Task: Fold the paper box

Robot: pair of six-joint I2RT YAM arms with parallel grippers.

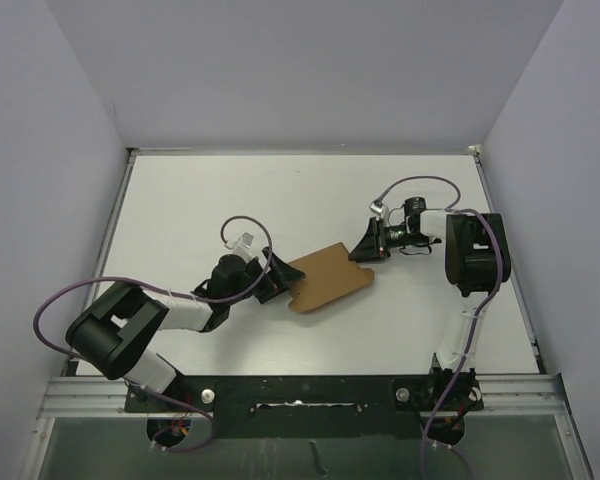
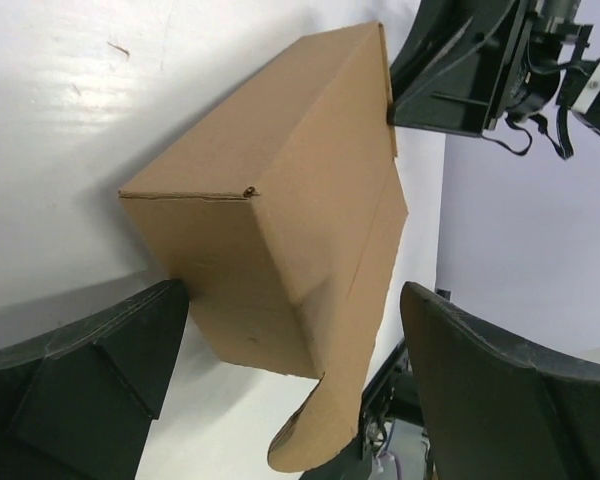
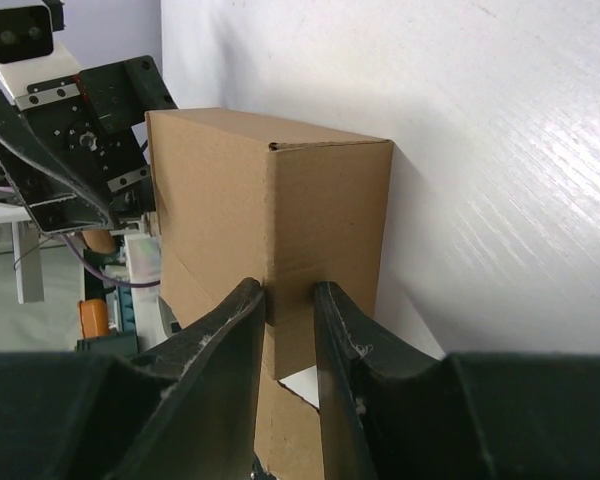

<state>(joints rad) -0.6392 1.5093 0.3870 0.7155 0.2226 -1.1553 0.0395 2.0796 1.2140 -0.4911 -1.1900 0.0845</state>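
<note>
The paper box (image 1: pixel 325 278) is plain brown cardboard, partly formed, lying in the middle of the white table. My left gripper (image 1: pixel 277 277) is at its left end. In the left wrist view (image 2: pixel 292 290) the jaws stand wide open either side of the box (image 2: pixel 280 200), and a rounded flap (image 2: pixel 325 430) hangs loose between them. My right gripper (image 1: pixel 366 244) is at the box's right end. In the right wrist view (image 3: pixel 288 290) its fingers are closed on a folded edge of the box (image 3: pixel 325 200).
Grey walls (image 1: pixel 40 150) enclose the white table (image 1: pixel 220 190) on the left, back and right. A metal rail (image 1: pixel 310 390) with the arm bases runs along the near edge. Purple cables (image 1: pixel 75 290) loop from both arms.
</note>
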